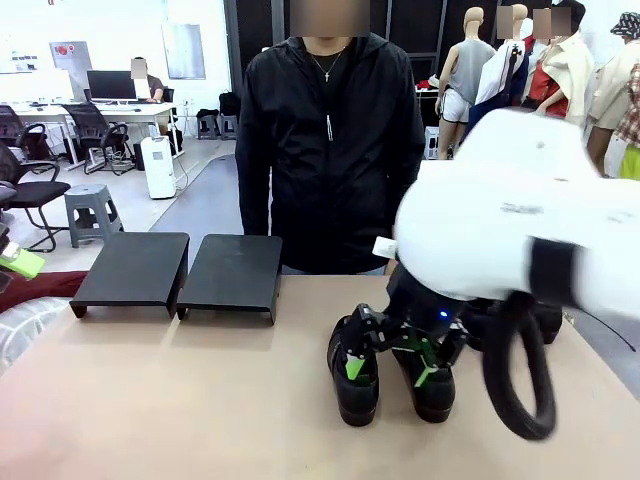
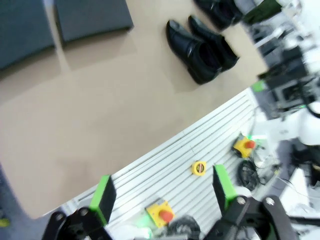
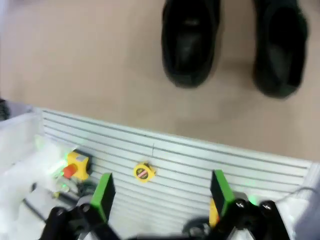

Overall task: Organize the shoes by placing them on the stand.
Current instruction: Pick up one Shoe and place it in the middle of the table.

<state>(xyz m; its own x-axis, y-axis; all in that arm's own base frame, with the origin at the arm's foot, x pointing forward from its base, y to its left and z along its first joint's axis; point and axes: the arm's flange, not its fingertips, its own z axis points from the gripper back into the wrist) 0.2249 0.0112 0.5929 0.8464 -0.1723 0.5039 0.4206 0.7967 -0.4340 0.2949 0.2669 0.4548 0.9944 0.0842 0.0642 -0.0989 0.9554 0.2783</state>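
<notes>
So, left gripper (image 2: 162, 195): jaws spread wide, nothing between them, above the near edge of the table (image 2: 75, 125).
Stand (image 1: 135, 265): two black sloping units side by side on the far left part of the table.
Shoes (image 1: 357, 395): two stand side by side right of the middle, well apart from the stand; more lie behind them, partly hidden by the right arm.
Right gripper (image 1: 392, 372): spread open, empty, well above the near two shoes.
Person (image 1: 330, 150): standing at the far edge.
</notes>
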